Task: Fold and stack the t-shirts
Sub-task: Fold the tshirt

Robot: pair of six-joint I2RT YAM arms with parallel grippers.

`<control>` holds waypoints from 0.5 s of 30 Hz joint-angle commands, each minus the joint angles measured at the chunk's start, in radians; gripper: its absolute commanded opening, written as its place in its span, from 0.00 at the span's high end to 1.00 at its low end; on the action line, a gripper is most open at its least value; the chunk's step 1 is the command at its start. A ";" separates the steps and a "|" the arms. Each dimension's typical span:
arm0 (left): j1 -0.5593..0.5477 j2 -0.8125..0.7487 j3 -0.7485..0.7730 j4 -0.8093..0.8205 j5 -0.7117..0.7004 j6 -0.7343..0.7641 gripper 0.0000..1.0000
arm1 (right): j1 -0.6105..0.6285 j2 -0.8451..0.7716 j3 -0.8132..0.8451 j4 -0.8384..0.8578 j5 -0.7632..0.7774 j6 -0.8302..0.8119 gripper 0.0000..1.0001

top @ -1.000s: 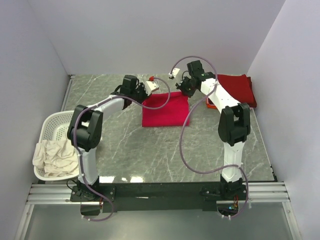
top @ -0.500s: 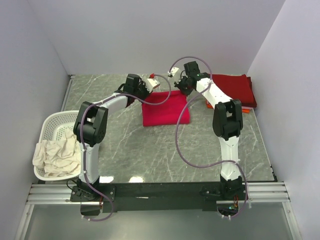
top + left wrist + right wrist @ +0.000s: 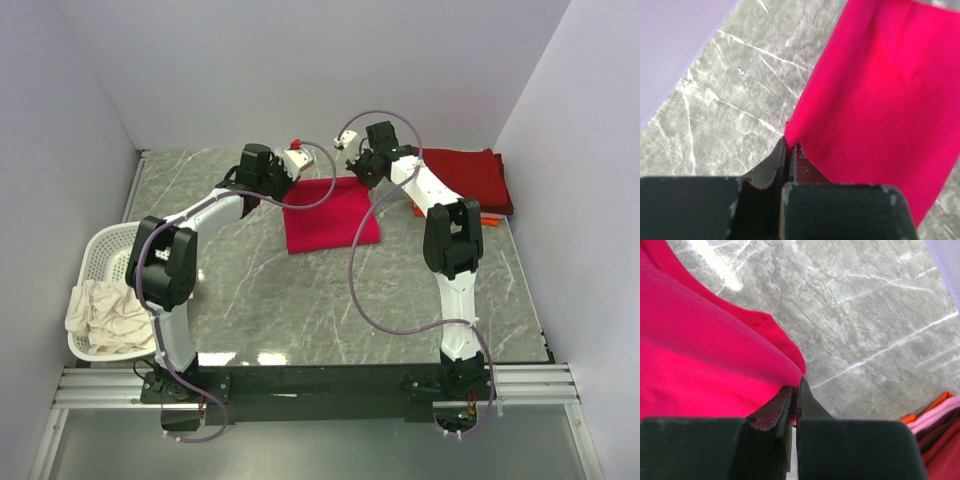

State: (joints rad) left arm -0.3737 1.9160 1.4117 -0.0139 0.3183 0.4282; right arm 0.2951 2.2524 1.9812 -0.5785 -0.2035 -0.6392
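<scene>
A bright crimson-red t-shirt (image 3: 330, 215) lies folded on the grey marble table, its far edge lifted. My left gripper (image 3: 293, 165) is shut on its far left corner; the left wrist view shows the cloth (image 3: 880, 100) pinched at the fingertips (image 3: 789, 145). My right gripper (image 3: 360, 168) is shut on the far right corner, with the cloth (image 3: 705, 350) held between the tips (image 3: 796, 385). A stack of folded dark maroon-red shirts (image 3: 470, 178) lies at the far right, with orange cloth (image 3: 425, 210) under it. A cream-white shirt (image 3: 105, 315) hangs out of the basket.
A white slotted laundry basket (image 3: 100, 250) stands at the left table edge. Pale walls close in the table on three sides. The stack's orange and maroon edges show at the corner of the right wrist view (image 3: 935, 415).
The left gripper has raised its corner of the shirt's far edge a little, and the right gripper has lowered its corner a little. The left arm has swung slightly left.
</scene>
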 commanded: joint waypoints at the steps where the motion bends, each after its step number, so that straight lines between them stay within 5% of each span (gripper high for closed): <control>1: 0.007 -0.054 -0.017 0.023 -0.008 -0.023 1.00 | 0.010 0.025 0.070 0.043 0.036 0.012 1.00; 6: 0.013 0.021 0.025 -0.017 -0.048 -0.032 1.00 | 0.027 0.070 0.103 0.084 0.098 0.030 0.97; 8: 0.018 0.075 0.061 -0.046 -0.090 -0.051 0.98 | 0.030 0.082 0.117 0.107 0.154 0.053 0.86; 9: 0.019 0.090 0.102 -0.052 -0.110 -0.065 0.94 | 0.030 0.091 0.117 0.146 0.189 0.068 0.66; 10: 0.022 0.113 0.119 -0.052 -0.140 -0.104 0.71 | 0.032 0.095 0.117 0.163 0.249 0.096 0.60; 15: 0.036 0.060 0.167 0.005 -0.362 -0.233 0.30 | 0.018 0.018 0.048 0.221 0.331 0.179 0.36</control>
State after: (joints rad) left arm -0.3523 2.0468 1.5043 -0.0620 0.1211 0.3065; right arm 0.3283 2.3417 2.0407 -0.4427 0.0299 -0.5339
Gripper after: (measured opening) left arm 0.655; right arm 0.621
